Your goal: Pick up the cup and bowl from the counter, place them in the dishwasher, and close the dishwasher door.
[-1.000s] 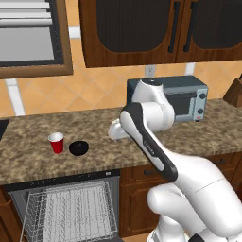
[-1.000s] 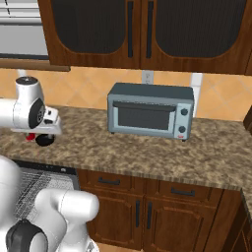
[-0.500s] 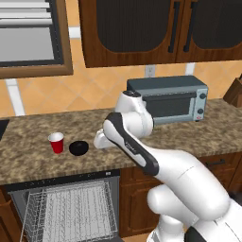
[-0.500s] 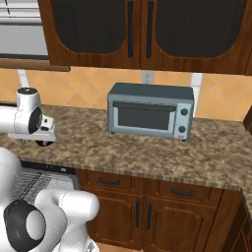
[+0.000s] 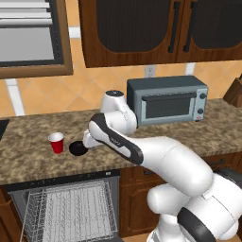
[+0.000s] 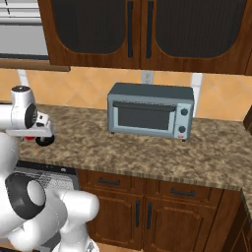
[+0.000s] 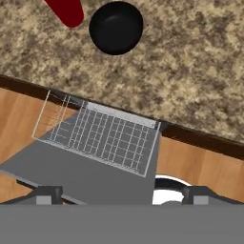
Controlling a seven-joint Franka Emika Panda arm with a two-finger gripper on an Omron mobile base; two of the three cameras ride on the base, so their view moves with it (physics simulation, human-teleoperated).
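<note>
**Arm reaching toward cup and bowl, nothing gripped**

Left base view: the cup (image 5: 56,142) and bowl (image 5: 78,148) are sitting near each other on the counter (image 5: 28,156), the bowl at about 4 o'clock from the cup. The hand is hanging just right of the bowl, its fingers hidden. Below, the dishwasher (image 5: 66,208) is standing open, rack out.

Right base view: the toaster oven (image 6: 150,109) is sitting well apart, toward 3 o'clock; the arm is covering most of the cup here, but little of the bowl.

Hand view: the bowl (image 7: 116,27) is lying at 12 o'clock with the cup (image 7: 67,10) at 11, and the rack (image 7: 100,137) sits below the counter edge. The gripper (image 7: 121,194) is spread wide and holding nothing.

Risk, as I judge it: the two lie so close that a descent on the bowl could tip the cup.
</note>
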